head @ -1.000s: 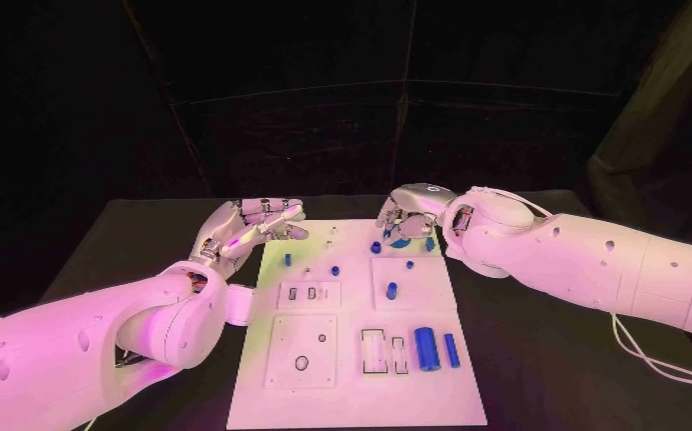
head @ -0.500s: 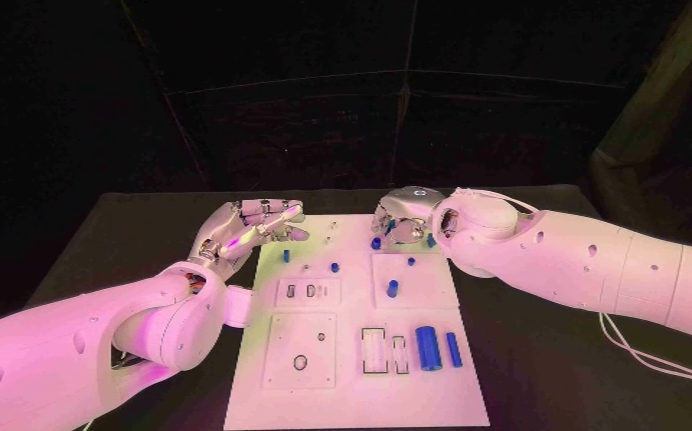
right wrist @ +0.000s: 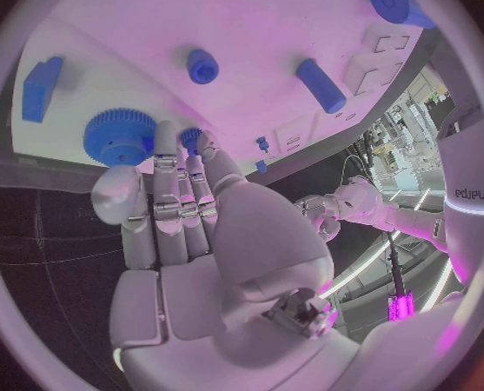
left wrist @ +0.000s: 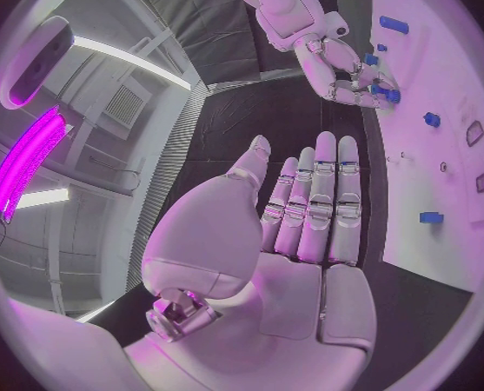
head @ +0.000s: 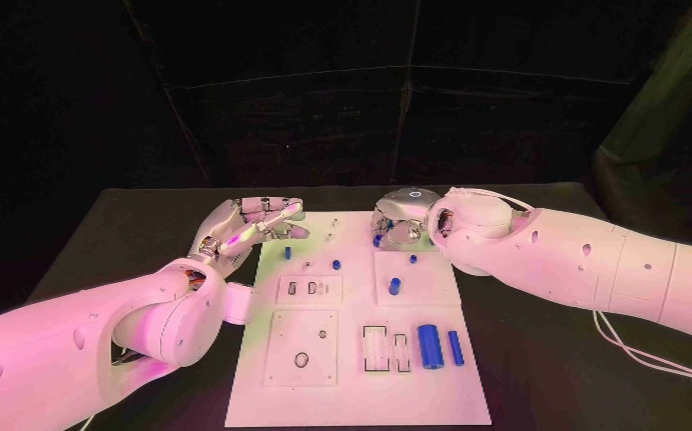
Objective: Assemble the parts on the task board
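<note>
Evidently the right hand (head: 400,221) is reaching for a pickup: it hangs over the far end of the task board (head: 361,391), at about twelve o'clock on the plate. In the right wrist view its fingers (right wrist: 176,178) lie together with their tips right by a blue gear (right wrist: 119,135) and a smaller blue piece; whether they grip anything I cannot tell. The left hand (head: 248,226) waits off the board's edge at roughly ten o'clock, flat, fingers extended side by side, holding nothing, probably kept out of the way until needed. Counting in the head view: one thick blue cylinder (head: 428,345) and one slim blue pin (head: 454,347) at about five o'clock, and several small blue parts nearer the middle.
</note>
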Controlling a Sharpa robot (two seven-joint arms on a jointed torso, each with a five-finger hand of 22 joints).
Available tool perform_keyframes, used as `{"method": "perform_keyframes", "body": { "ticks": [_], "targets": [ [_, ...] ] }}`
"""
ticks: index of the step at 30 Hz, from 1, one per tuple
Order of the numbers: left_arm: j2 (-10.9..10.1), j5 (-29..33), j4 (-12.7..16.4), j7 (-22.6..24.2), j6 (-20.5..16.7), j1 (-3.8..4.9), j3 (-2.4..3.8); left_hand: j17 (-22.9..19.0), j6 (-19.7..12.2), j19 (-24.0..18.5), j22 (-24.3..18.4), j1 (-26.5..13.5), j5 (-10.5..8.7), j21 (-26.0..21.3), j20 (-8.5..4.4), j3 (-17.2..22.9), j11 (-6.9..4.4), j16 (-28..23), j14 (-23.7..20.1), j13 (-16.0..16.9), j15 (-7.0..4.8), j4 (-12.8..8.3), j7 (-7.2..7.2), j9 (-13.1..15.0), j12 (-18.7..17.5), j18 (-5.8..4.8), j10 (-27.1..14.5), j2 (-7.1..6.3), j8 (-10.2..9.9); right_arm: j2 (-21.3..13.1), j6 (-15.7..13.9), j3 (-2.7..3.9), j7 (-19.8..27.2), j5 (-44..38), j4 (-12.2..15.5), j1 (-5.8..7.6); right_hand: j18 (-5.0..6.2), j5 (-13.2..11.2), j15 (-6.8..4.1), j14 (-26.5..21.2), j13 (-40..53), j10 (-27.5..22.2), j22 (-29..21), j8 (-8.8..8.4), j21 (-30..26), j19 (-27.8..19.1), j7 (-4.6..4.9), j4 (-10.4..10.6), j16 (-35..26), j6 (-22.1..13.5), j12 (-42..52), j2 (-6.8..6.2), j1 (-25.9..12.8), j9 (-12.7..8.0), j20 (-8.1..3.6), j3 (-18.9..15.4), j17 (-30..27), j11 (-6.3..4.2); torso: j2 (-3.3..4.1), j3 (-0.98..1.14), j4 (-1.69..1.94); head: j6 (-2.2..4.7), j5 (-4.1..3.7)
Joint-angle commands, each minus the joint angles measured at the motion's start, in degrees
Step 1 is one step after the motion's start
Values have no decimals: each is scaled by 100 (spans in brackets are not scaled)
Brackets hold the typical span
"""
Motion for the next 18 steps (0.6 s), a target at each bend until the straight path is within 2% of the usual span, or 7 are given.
{"method": "perform_keyframes", "body": {
  "ticks": [1,6,11,13,18],
  "targets": [
    [-4,-6,10,-16,92,14,6,11,-4,32,-11,-55,14,-25,-2,44,22,-32,24,-9,33,-12,24,-10,-37,75,7,19,-40,9,228,4,-5,-64,-3,14,-96,-30,-5,31,-9,45,160,-8,108,77,-5,3,-45,55,-5,71,10,4,-1,74,14,1,8,5,-5,-24,-2],
    [-15,-6,20,-32,96,26,6,17,-8,36,-17,-50,14,-33,-1,56,24,-40,25,-11,34,-20,26,-10,-46,76,4,25,-47,19,332,4,-29,-64,-2,14,-136,-56,-11,37,-9,83,409,-10,262,178,-11,3,-70,90,-4,81,7,3,1,140,32,-1,43,5,-3,-18,-7],
    [-19,-6,18,-44,98,32,6,22,-9,39,-21,-44,14,-39,0,66,25,-46,25,-12,35,-27,27,-10,-51,76,4,31,-51,34,377,4,-27,-64,7,14,-181,-69,-25,42,-5,182,693,3,435,294,-34,0,-103,176,7,99,11,8,-2,248,56,-22,48,6,-2,-57,-9],
    [-21,-6,18,-49,101,34,6,26,-10,42,-25,-39,15,-45,0,75,25,-52,26,-13,35,-33,28,-9,-56,76,4,35,-53,28,229,4,-7,-65,30,14,-205,-69,-34,43,-2,262,840,18,521,358,-44,-2,-120,249,15,116,25,14,-6,324,70,-38,44,6,-5,-69,-9],
    [-32,-6,13,-57,106,36,6,32,-10,46,-31,-34,15,-53,1,89,26,-61,25,-14,36,-41,28,-9,-63,76,3,45,-57,-51,-400,4,29,-71,177,13,-287,-71,-55,36,10,511,1305,63,774,588,-47,-9,-170,489,19,135,151,37,-25,654,102,-74,39,6,-11,-73,-12]
  ]
}}
